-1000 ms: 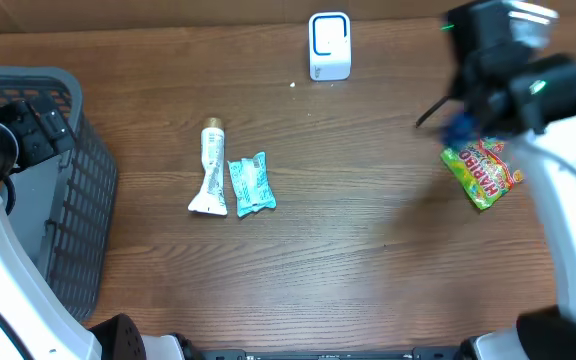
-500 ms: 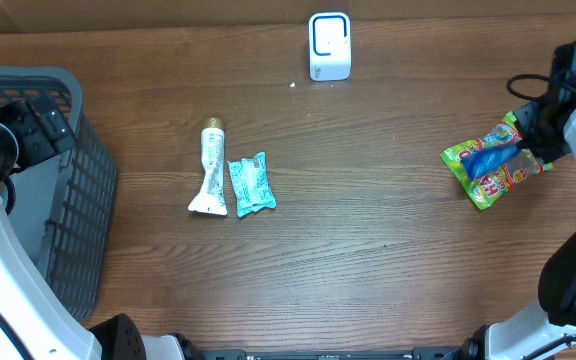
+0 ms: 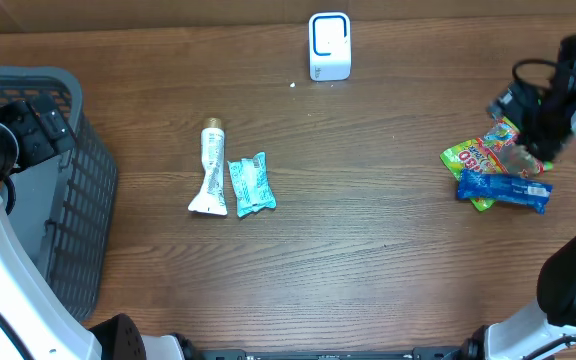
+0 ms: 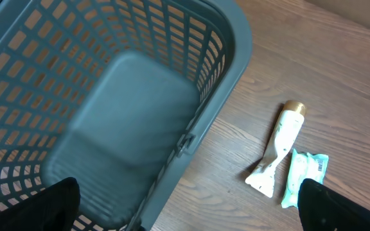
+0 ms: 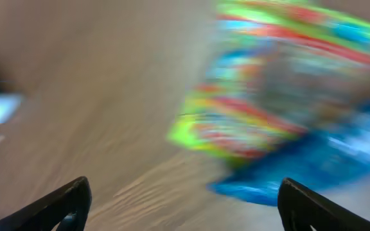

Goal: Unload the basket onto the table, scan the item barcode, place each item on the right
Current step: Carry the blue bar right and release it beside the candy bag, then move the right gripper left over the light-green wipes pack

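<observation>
Overhead view: blue packet (image 3: 504,189) overlaps candy bag (image 3: 478,157); right pincer (image 5: 184,202) and left pincer (image 4: 191,205) gape wide, empty. The overlap could foul the next grasp or hide barcodes.

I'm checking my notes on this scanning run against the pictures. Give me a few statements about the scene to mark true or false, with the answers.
1. The blue packet lies partly over the gummy bag. True.
2. The right gripper is clamped on the blue packet. False: its jaws stand open with nothing between them, and the packet lies on the table.
3. The white tube is inside the basket. False: it lies on the table beside the teal packet.
4. The left gripper is open above the basket. True.
</observation>
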`<state>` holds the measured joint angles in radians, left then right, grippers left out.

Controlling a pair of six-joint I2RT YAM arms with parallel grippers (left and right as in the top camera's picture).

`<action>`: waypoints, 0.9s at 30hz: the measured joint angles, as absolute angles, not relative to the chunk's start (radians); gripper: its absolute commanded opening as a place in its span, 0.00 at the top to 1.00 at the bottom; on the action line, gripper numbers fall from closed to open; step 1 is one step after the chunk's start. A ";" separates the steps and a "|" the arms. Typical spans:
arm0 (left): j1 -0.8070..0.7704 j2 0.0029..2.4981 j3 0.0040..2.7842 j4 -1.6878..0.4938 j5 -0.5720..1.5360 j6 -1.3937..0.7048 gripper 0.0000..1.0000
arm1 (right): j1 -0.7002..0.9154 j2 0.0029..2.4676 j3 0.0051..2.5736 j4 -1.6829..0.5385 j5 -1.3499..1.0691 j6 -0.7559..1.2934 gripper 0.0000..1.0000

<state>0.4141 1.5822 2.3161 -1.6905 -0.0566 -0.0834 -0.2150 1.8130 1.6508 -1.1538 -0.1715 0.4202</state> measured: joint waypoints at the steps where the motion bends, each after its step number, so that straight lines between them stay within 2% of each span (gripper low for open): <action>1: 0.414 1.582 2.316 -1.691 -0.056 -0.083 0.00 | -0.197 1.813 1.662 -1.137 -0.221 0.392 0.07; 6: 0.414 1.582 2.316 -1.691 -0.056 -0.083 0.00 | -0.021 1.813 1.667 -1.008 -0.400 0.300 0.03; 12: 0.414 1.582 2.316 -1.691 -0.056 -0.083 0.01 | 0.257 1.835 1.648 -0.828 -0.477 0.260 0.04; 14: 0.414 1.582 2.316 -1.691 -0.057 -0.083 0.00 | 0.331 1.868 1.648 -0.793 -0.492 0.256 0.07; 19: 0.414 1.582 2.316 -1.691 -0.057 -0.083 0.00 | 0.483 1.999 1.645 -0.753 -0.500 0.258 0.25; 20: 0.414 1.582 2.316 -1.691 -0.057 -0.083 0.00 | 0.507 2.022 1.641 -0.751 -0.500 0.262 0.32; 22: 0.414 1.582 2.316 -1.691 -0.057 -0.083 0.00 | 0.558 2.062 1.631 -0.736 -0.506 0.275 0.63; 23: 0.414 1.582 2.316 -1.691 -0.057 -0.083 0.00 | 0.580 2.075 1.626 -0.721 -0.509 0.277 0.69; 27: 0.414 1.582 2.316 -1.691 -0.057 -0.083 0.00 | 0.667 2.104 1.625 -0.608 -0.516 0.288 0.69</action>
<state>0.4141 1.5822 2.3161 -1.6905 -0.0566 -0.0834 0.6670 2.1036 1.6253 -0.6083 -0.5159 0.2878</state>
